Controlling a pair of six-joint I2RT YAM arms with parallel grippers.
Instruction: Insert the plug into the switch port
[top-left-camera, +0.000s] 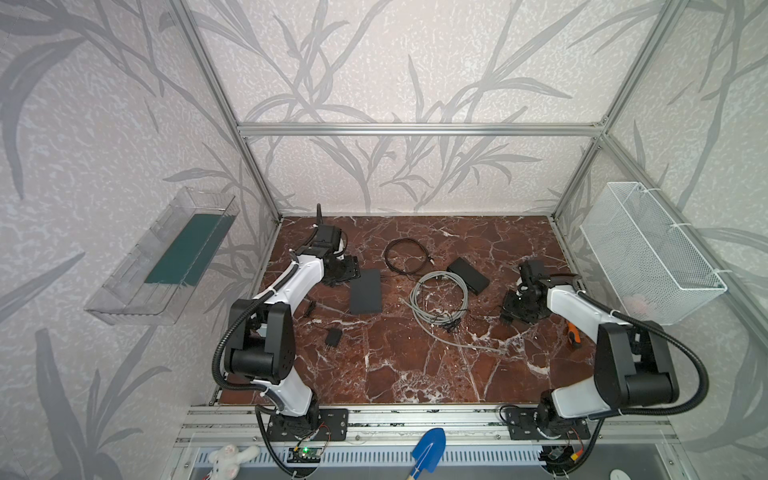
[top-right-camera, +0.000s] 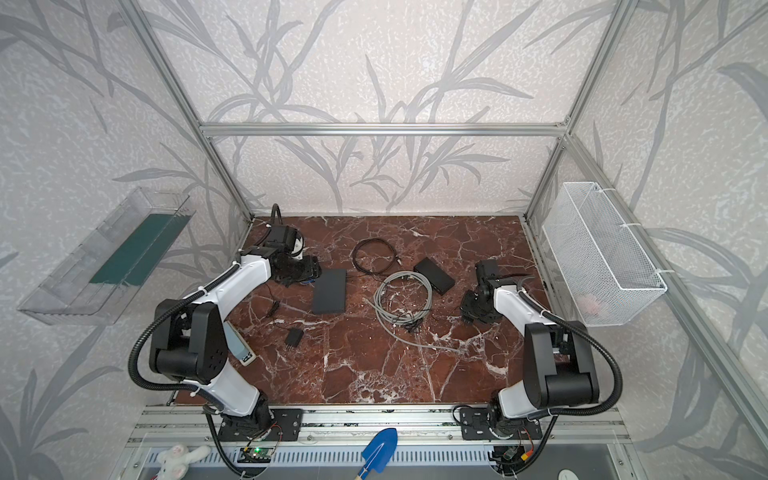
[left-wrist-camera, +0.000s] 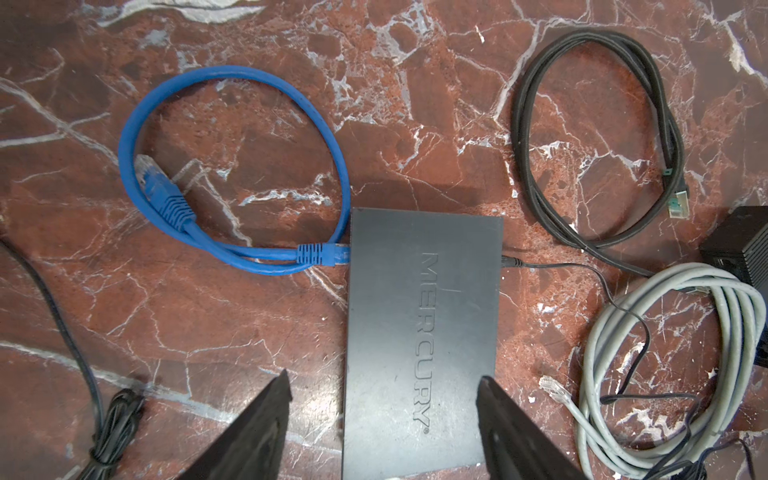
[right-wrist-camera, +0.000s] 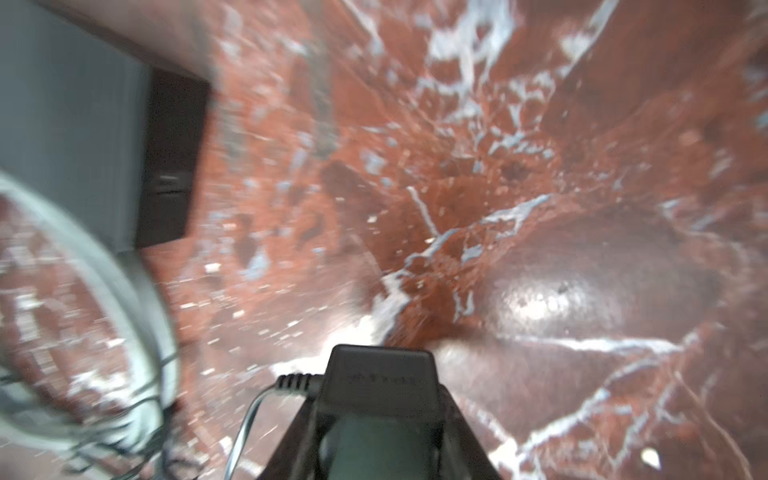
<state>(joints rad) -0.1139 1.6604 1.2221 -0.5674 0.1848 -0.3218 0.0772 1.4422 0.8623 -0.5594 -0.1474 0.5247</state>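
Switch: I found the switch (top-left-camera: 468, 274) (top-right-camera: 434, 276) lying flat on the table (top-left-camera: 415, 374), left of centre and toward the back. I could not make out its socket row in both top views.
Right gripper: The right gripper (top-left-camera: 508, 318) (right-wrist-camera: 378, 399) hung near the right end of a black box, apart from it. Its fingers pressed against both sides of a black power plug (right-wrist-camera: 380, 374), with a thin cord leaving one side. The right wrist view was smeared, so I read nothing finer.
Left gripper: The left gripper (top-left-camera: 334, 280) (left-wrist-camera: 384, 377) hovered at the back left corner of the grey slab (top-left-camera: 365, 291) (left-wrist-camera: 419, 332). Its fingers (left-wrist-camera: 266, 424) stood wide apart and held nothing.
Slab: It was the switch, left of centre, well apart from the black box. A blue cable (left-wrist-camera: 232, 71) was plugged into one side and a thin black wire (left-wrist-camera: 561, 264) into the opposite side.
In the way: The grey cable coil (top-left-camera: 415, 297) (left-wrist-camera: 739, 332) lay just beside the black box, between it and the slab. The thin black wire crossed the coil. A black cable loop (left-wrist-camera: 516, 124) lay behind the coil, near the black box.
Loose items: A small two-pin adapter (top-left-camera: 333, 338) lay in front of the slab. A bundled black cord (top-left-camera: 309, 309) lay near the left arm, and an orange-handled tool (top-left-camera: 573, 332) lay beside the right arm.
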